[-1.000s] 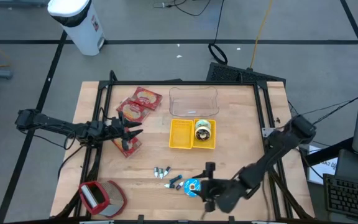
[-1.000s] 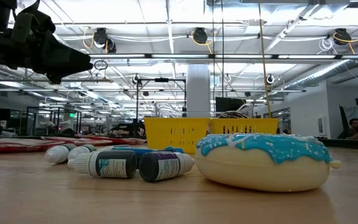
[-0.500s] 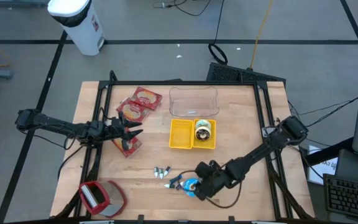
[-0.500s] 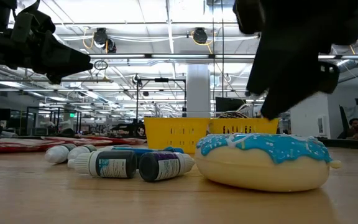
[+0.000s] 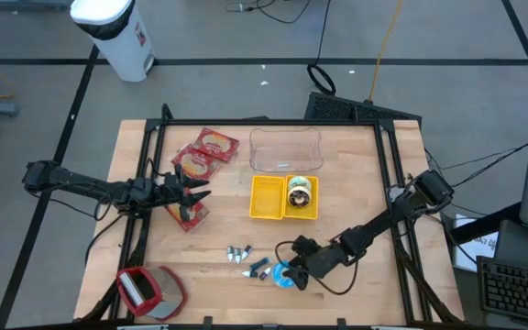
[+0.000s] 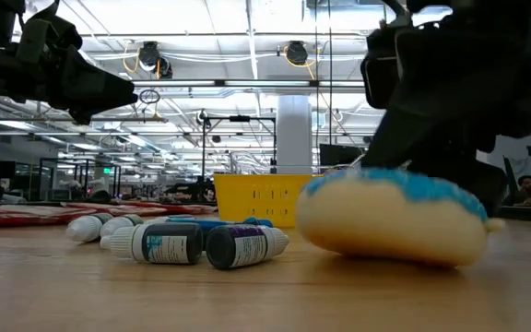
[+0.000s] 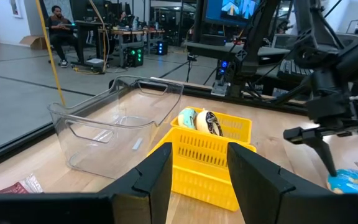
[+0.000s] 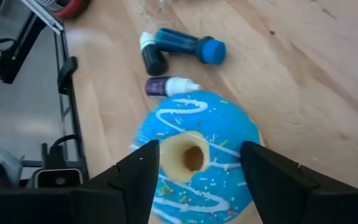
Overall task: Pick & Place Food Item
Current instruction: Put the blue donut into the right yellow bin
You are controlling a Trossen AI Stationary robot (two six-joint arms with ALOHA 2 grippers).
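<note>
Here the right claw [image 8: 194,186] straddles the blue donut [image 8: 194,152] on the surface [image 5: 356,183], jaws wide for gripping; left claw [image 7: 197,177] waits part-open near the yellow basket [image 7: 207,155].

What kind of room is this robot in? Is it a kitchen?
Not a kitchen. It looks like a big robot lab or workshop: a wooden table with robot arms, long rows of ceiling lights over more workbenches, and a person at a desk with computers behind.

An open-plan lab: ceiling pipes [image 6: 275,57], workstations with monitors [image 7: 232,9].
</note>
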